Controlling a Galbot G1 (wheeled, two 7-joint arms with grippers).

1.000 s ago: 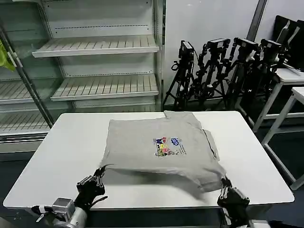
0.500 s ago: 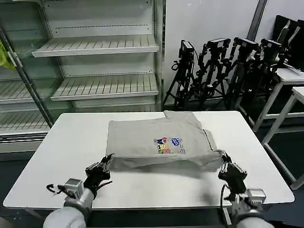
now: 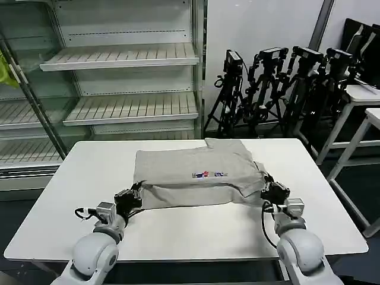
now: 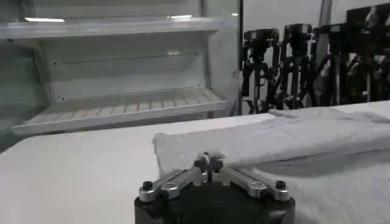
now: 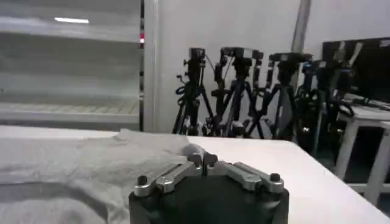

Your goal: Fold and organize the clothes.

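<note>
On the white table, the grey shirt lies half-folded; left claw clamps a hem corner and right claw the near sleeve, best carried forward level, laid edge to edge

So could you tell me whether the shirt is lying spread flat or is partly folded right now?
Partly folded: the shirt's near side is doubled over part of its chest print, pinched by the left gripper and right gripper.
</note>
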